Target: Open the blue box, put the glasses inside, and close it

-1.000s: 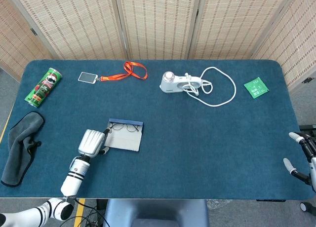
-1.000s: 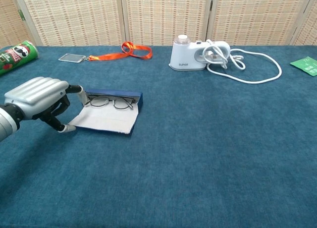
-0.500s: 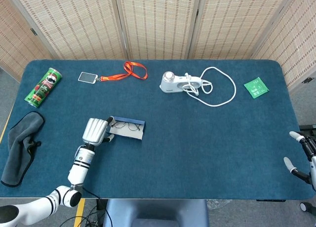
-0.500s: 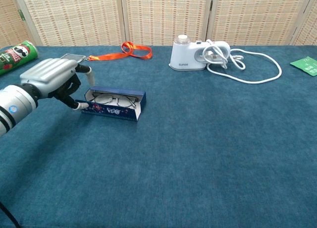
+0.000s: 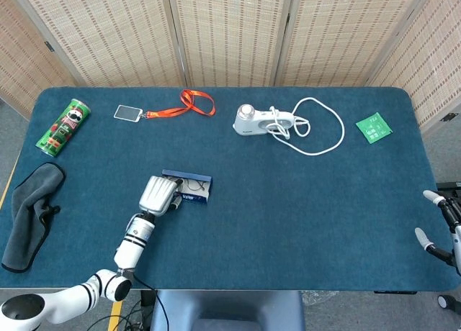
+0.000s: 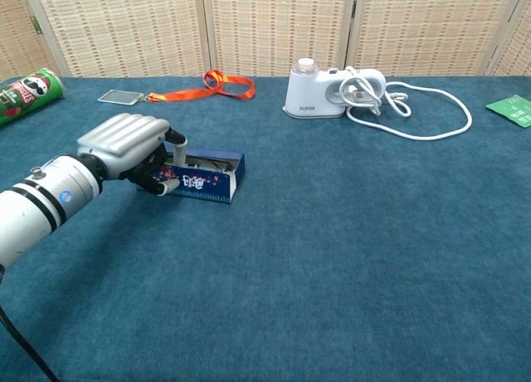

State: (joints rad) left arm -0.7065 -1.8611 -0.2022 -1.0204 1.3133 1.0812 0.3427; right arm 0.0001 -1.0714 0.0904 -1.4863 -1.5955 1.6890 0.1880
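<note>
The blue box (image 6: 203,180), a small patterned cardboard carton with wire-framed glasses (image 5: 193,186) lying inside, sits on the teal-carpeted table (image 5: 288,216), its front flap raised and pressed by the left hand (image 6: 133,149), whose curled fingers grasp the box's near edge. From the left lie a dark grey cloth (image 5: 29,212), a green crisp can (image 5: 65,126), a badge on an orange lanyard (image 5: 189,103), a white appliance with a coiled white cable (image 5: 263,120) and a green packet (image 5: 374,127). The right hand (image 5: 441,227) hangs loose and unclenched at the table's right edge.
</note>
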